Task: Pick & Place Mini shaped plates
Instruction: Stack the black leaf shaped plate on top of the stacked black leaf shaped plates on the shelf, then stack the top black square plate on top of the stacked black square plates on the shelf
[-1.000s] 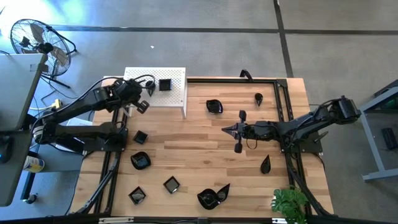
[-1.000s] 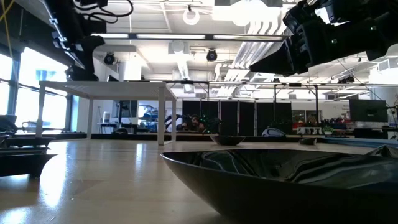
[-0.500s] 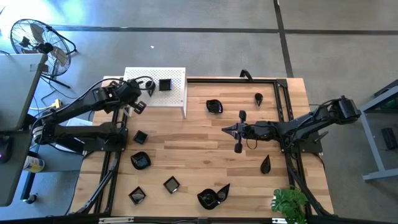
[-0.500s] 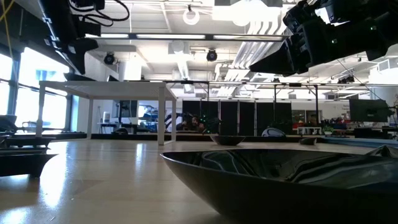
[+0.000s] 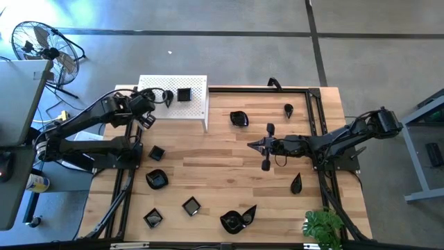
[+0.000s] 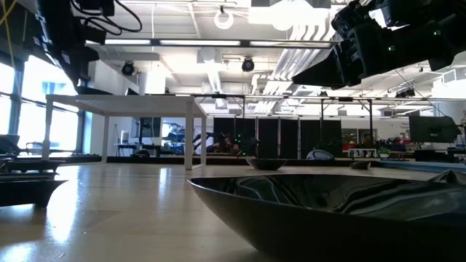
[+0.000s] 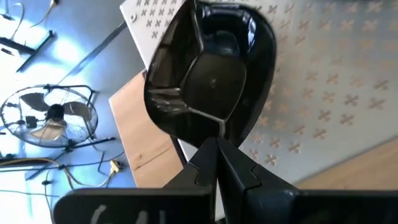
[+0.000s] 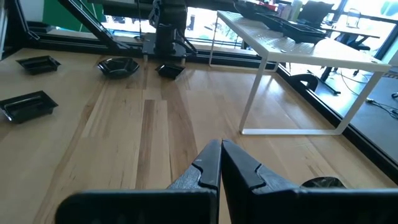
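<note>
Several mini shaped plates lie flat on the wooden table: a wavy round one (image 5: 238, 119), teardrops (image 5: 288, 109) (image 5: 296, 183), a leaf (image 5: 236, 220) and squares (image 5: 191, 205) (image 5: 156, 153). Another square plate (image 5: 184, 95) rests on the white perforated stand (image 5: 198, 114). My left gripper (image 5: 151, 104) hovers over the stand's left part, shut on a rounded glossy black plate (image 7: 211, 74). My right gripper (image 5: 253, 144) hangs shut over the table's middle, and nothing is between its fingers (image 8: 219, 155). My left gripper pinches the rounded plate's rim (image 7: 214, 132) between its two fingers, on the side of the plate nearest the gripper. The fingers slant downward at it. The plate is lifted clear above the white stand and tilted, with its hollow facing back toward the wrist.
Black frame rails (image 5: 316, 118) run along the table's edges. A green plant (image 5: 322, 226) stands at the near right corner and a fan (image 5: 41, 45) on the floor at the far left. In the low view a large black dish (image 6: 328, 211) fills the foreground.
My left gripper has drawn a little toward the table's left edge over the stand and tipped further downward. It has stayed shut on the rounded plate, which remains lifted clear.
</note>
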